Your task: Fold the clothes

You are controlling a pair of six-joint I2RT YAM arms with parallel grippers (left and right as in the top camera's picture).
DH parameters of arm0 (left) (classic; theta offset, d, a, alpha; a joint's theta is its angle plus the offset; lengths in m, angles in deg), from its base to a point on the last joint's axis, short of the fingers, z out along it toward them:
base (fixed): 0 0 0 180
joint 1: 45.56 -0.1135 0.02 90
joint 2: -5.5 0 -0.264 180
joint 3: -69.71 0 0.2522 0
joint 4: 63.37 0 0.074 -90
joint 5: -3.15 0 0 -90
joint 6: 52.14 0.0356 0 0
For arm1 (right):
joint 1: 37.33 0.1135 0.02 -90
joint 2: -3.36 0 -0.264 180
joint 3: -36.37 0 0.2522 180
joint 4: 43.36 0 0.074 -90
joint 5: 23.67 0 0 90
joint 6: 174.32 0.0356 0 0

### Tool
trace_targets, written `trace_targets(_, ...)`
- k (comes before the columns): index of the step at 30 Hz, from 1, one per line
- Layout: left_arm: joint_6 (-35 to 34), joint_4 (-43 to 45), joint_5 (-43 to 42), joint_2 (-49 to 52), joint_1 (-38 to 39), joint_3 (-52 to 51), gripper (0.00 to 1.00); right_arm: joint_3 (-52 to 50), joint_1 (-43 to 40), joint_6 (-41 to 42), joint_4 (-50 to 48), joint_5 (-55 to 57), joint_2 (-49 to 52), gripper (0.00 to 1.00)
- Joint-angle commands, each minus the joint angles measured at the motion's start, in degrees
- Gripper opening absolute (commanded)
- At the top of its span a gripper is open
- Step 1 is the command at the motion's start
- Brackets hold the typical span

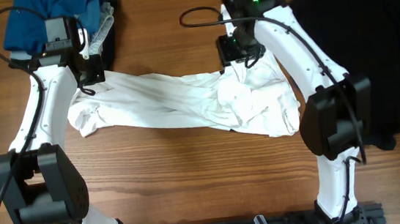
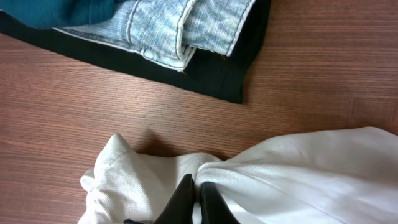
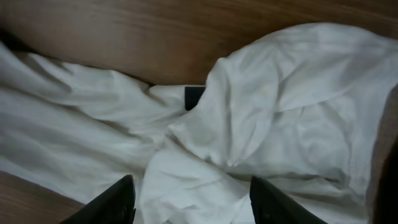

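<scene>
Crumpled white shirt [image 1: 184, 102], stretched lengthwise across table

1. You'll find the shirt [image 1: 184, 102] plain white, with one small black patch [image 3: 194, 96] showing among its folds.
2. The big garment [image 1: 369, 37] reads solid black to you, no print visible.
3. In the folded pile, note a deep blue piece [image 1: 44, 17], faded light-blue denim [image 2: 186, 25], and a black piece [image 2: 217, 81] beneath.
4. Counter [image 1: 193, 193]: mid-brown wood grain.
5. Arms [image 1: 45, 105] white with black joints; fingers [image 2: 180, 199] black.

Black garment [image 1: 370, 44] cut off by right edge; folded pile [image 1: 51, 16] by top edge; white shirt [image 1: 184, 102] partly under right arm [image 1: 305, 58].
</scene>
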Motion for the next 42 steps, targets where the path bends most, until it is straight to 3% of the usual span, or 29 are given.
trace_targets(1, -0.57, 0.31, 0.13, -1.05, 0.0, 0.48, 0.05, -3.78, 0.26, -1.29, 0.46, -0.85, 2.58, 0.54)
trace_targets(3, -0.57, 0.31, 0.13, -1.05, 0.0, 0.48, 0.05, -7.15, 0.24, -2.12, 0.24, -0.39, 2.58, 0.5)
trace_targets(11, -0.57, 0.33, 0.13, -1.05, 0.0, 0.48, 0.05, -12.72, -0.02, -5.09, -8.09, 2.21, 2.58, 0.49)
trace_targets(12, -0.57, 0.31, 0.13, -1.05, 0.0, 0.48, 0.05, -12.72, -0.09, -5.22, -9.49, 2.6, 2.58, 0.43)
trace_targets(15, -0.57, 0.31, 0.13, -1.05, 0.0, 0.48, 0.05, -12.72, -0.2, -5.25, -9.79, 2.82, 2.58, 0.04)
trace_targets(21, -0.57, 0.31, 0.13, -1.05, 0.0, 0.48, 0.04, -11.87, -2.1, -4.7, -6.34, 2.78, 0.79, 0.04)
trace_targets(25, -0.57, 0.31, 0.13, -1.05, 0.0, 0.48, 0.04, 0.35, -5.97, -5.16, -6.95, 2.78, -2.93, 0.04)
trace_targets(27, -0.57, 0.33, 0.13, -1.05, 0.0, 0.48, 0.04, 8.39, -8.33, -5.09, -11.76, 2.75, -2.93, 0.04)
trace_targets(29, -0.57, 0.31, 0.15, -1.05, 0.0, 0.48, 0.04, 9.51, -9.92, -4.39, -11.82, 2.64, -2.93, 0.04)
trace_targets(34, -0.59, 0.33, 0.61, -1.05, -0.39, 0.48, 0.04, 9.51, -12.31, -3.67, 0.35, 0.13, -3.5, 0.04)
trace_targets(38, -0.59, -0.52, 6.62, -1.05, -2.23, 0.48, 0.04, 9.44, -13.94, -4.87, 11.26, -0.48, -3.48, 0.04)
trace_targets(42, -0.59, -5.11, 6.62, -1.18, -2.99, 0.48, 0.04, 9.33, -14.47, -5.29, 14.08, -0.46, -3.45, 0.04)
